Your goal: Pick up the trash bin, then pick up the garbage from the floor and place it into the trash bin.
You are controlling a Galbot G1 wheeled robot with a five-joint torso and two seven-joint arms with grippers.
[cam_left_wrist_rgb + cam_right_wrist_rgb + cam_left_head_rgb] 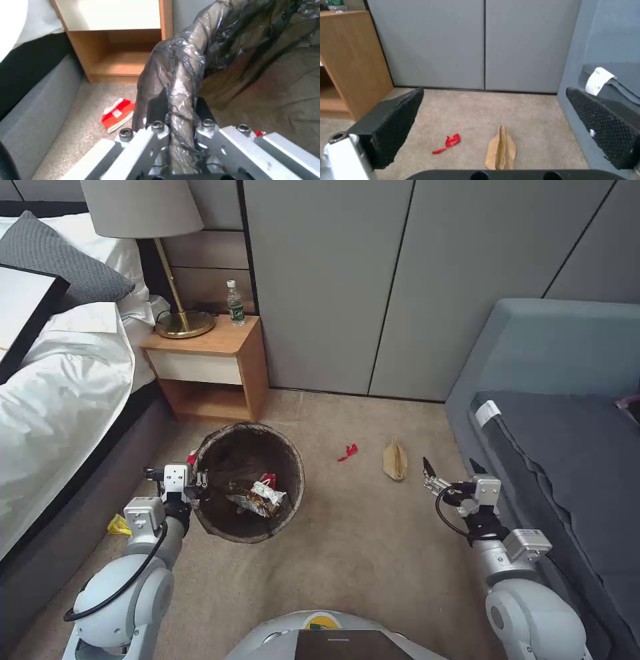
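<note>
The trash bin (233,453), lined with a dark bag, hangs just above the carpet with my left gripper (198,491) shut on its near-left rim. In the left wrist view the gripper (180,110) pinches the bag-covered rim (186,65) between both fingers. Crumpled red-and-white packets (257,499) lie inside the bin. My right gripper (452,468) (501,120) is open, low over the carpet. Just beyond it lie a flattened brown paper bag (395,459) (501,150) and a small red scrap (347,452) (448,143). A red-and-white packet (117,113) lies on the floor beside the bin. A yellow wrapper (119,525) sits by the bed base.
A wooden nightstand (213,363) with a lamp (175,317) and a water bottle (235,304) stands behind the bin. The bed (60,380) runs along the left, a grey sofa (567,433) along the right. Grey cabinet doors (373,280) close the back.
</note>
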